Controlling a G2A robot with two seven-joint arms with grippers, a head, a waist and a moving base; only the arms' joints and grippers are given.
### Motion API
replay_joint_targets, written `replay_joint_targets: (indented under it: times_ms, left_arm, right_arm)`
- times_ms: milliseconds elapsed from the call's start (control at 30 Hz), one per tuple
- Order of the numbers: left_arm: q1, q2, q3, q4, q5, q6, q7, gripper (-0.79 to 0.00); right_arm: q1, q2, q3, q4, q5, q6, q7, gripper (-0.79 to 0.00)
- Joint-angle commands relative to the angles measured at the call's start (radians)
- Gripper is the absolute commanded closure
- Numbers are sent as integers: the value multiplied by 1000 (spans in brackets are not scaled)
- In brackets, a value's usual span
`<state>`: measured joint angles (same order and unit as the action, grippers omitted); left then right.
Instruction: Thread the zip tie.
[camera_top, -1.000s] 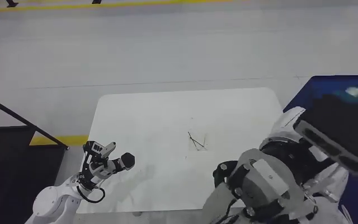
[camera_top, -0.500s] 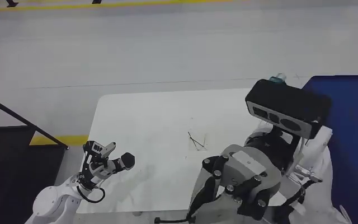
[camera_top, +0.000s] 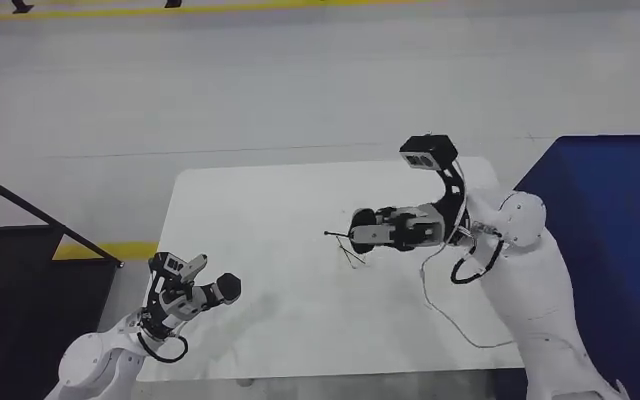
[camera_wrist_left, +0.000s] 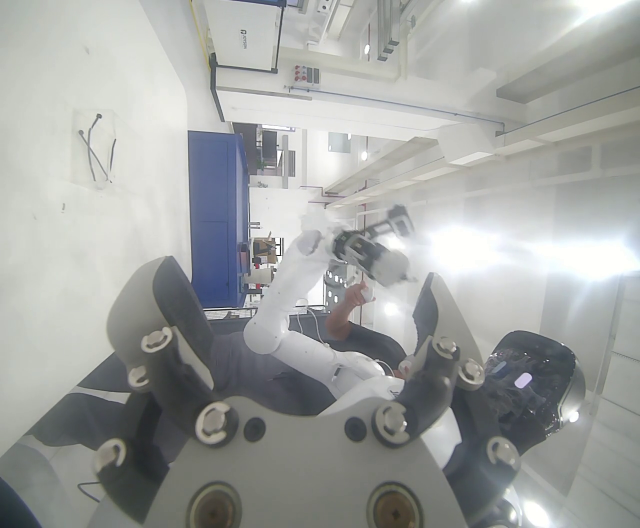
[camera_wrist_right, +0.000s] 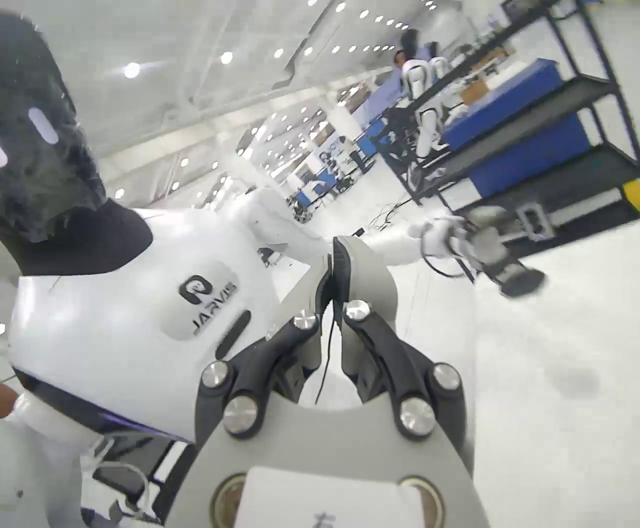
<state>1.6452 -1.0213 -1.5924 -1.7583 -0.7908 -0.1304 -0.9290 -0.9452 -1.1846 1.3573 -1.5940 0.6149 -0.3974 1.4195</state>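
Note:
My right gripper (camera_top: 356, 232) hangs over the middle of the white table (camera_top: 260, 210), shut on a thin black zip tie (camera_top: 338, 235) whose head end sticks out toward the left arm. In the right wrist view the pressed-together fingers (camera_wrist_right: 345, 265) pinch the zip tie (camera_wrist_right: 327, 350), and its strap runs back between them. A few more black zip ties (camera_top: 351, 254) lie crossed on the table just below that gripper, also seen as loose ties (camera_wrist_left: 95, 150). My left gripper (camera_top: 225, 288) is near the table's front left edge, open and with nothing in it (camera_wrist_left: 300, 280).
The loose ties rest on a faint clear square sheet (camera_wrist_left: 80, 180). A blue cabinet (camera_top: 590, 170) stands beside the table's right side. A dark rail (camera_top: 60, 235) runs off the table's left. Bare tabletop lies between the two arms.
The right arm has swung from close under the camera out over the table's middle, above the loose ties. The left arm has not moved.

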Motion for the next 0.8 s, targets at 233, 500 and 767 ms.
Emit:
replay_joint_targets:
  times_ms: [233,500,767]
  left_arm:
    - [0,0,0,0,0,0,0,-785]
    - [0,0,0,0,0,0,0,-785]
    - [-21,-2,50,-69,2,114,25,-785]
  right_arm:
    - [-128,38,184,254,184,63,66,0]
    - [-133,44,223,303,245,64,67,0]
    - [-133,44,223,303,245,64,67,0]
